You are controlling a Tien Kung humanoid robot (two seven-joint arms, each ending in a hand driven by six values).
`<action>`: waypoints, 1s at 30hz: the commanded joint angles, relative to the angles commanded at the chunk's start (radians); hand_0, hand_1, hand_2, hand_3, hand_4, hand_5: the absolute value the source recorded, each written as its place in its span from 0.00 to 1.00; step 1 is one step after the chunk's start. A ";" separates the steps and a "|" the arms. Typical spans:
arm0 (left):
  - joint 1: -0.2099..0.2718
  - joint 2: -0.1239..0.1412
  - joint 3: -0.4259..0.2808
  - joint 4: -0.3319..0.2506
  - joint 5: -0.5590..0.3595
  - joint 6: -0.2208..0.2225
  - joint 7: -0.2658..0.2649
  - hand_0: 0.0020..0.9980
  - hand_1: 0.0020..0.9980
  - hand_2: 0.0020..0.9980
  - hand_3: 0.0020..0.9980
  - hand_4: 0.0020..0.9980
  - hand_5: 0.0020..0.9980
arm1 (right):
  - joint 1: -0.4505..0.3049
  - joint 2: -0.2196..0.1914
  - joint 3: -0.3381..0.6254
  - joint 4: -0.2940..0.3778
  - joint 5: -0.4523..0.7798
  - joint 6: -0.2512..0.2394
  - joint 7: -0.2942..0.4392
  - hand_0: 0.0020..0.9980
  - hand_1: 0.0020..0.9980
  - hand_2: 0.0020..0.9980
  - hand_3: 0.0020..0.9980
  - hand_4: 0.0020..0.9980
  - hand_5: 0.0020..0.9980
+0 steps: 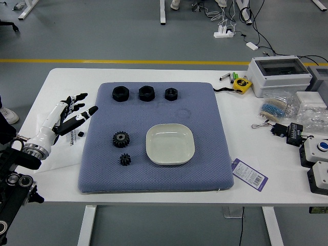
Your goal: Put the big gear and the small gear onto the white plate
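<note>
My left hand (pixel 84 109) is over the mat's left edge at the upper left, fingers spread with nothing in them. Right and below it, the big black gear (pixel 121 139) lies on the blue-grey mat. Just under that is the small black gear (pixel 125 159), also flat on the mat. The white plate (pixel 170 144) rests on the mat to the right of both gears, with nothing on it. Neither gear is touched by the hand. The right hand is out of view.
Black round parts (pixel 146 93) stand in a row along the mat's far side. A tag (pixel 249 175) lies by the mat's right edge. Farther right are a tape measure (pixel 242 85), a grey-white box (pixel 280 75), plastic bags and button boxes (pixel 313 151).
</note>
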 joint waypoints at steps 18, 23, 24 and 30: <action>-0.199 0.034 0.188 0.097 0.255 -0.108 0.097 0.69 0.75 0.84 0.87 1.00 0.00 | 0.008 -0.003 -0.006 0.000 0.013 -0.004 0.005 0.65 0.65 0.73 0.58 0.84 0.68; -0.231 0.035 0.228 0.107 0.248 -0.165 0.125 0.69 0.75 0.83 0.86 1.00 0.00 | 0.010 -0.003 -0.003 0.000 0.007 -0.005 0.004 0.65 0.65 0.73 0.58 0.84 0.68; -0.240 0.038 0.242 0.107 0.249 -0.177 0.128 0.69 0.75 0.83 0.86 1.00 0.00 | 0.010 -0.003 -0.003 0.000 0.006 -0.005 0.003 0.65 0.65 0.73 0.58 0.84 0.68; -0.270 0.057 0.306 0.100 0.244 -0.194 0.124 0.68 0.74 0.83 0.85 1.00 0.00 | 0.011 -0.004 -0.004 0.000 0.012 -0.006 0.005 0.65 0.65 0.73 0.58 0.85 0.68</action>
